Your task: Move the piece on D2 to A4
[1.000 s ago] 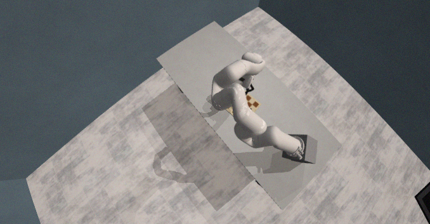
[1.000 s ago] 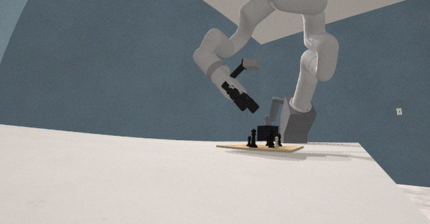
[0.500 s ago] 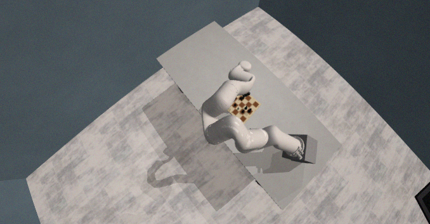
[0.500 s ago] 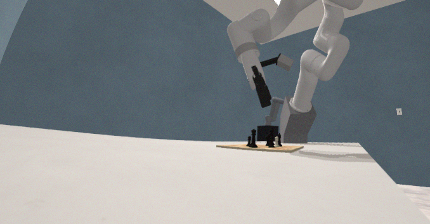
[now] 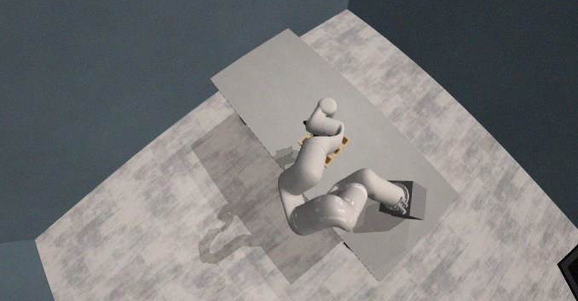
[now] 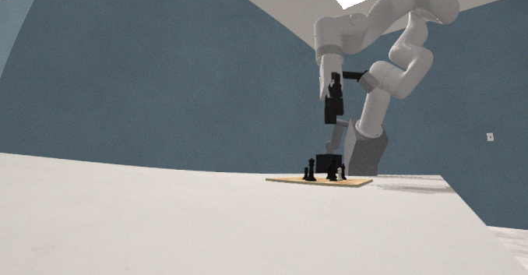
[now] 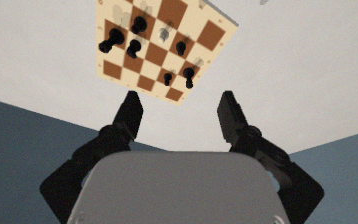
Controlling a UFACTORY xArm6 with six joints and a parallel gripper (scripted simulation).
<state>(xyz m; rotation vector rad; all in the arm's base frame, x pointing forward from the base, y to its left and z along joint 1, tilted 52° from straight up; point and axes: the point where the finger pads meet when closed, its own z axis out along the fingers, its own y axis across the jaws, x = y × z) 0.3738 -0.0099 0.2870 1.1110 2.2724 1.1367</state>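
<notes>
The table (image 6: 117, 219) filled the left and the lower part of the exterior view, and nothing was placed on this side; the small chessboard (image 6: 356, 181) lay far back, near the arm's base (image 6: 366, 153), probably so that every square was within easy reach. On the board stood several black pieces (image 6: 311, 170) and one white piece (image 6: 339, 174), all upright as far as I could see.

In the wrist view the board (image 7: 107, 70) appeared tilted and only partly in the picture. The letters and digits on its edge were too small to read, so I could not tell which piece (image 7: 167, 78) stood on D2, nor which square was A4. The piece to move was in any case on the board, untouched.

The gripper (image 6: 331, 119) hung high above the board and pointed straight down, well apart from the pieces. Its fingers were spread fully and held nothing between them. I think this wide opening was kept so that the gripper could go down around a piece without knocking its neighbours.

To the right, the arm (image 6: 413, 8) rose from the base, folded high over itself and came down again to the wrist. In the top view the arm (image 5: 307, 163) covered most of the board.
</notes>
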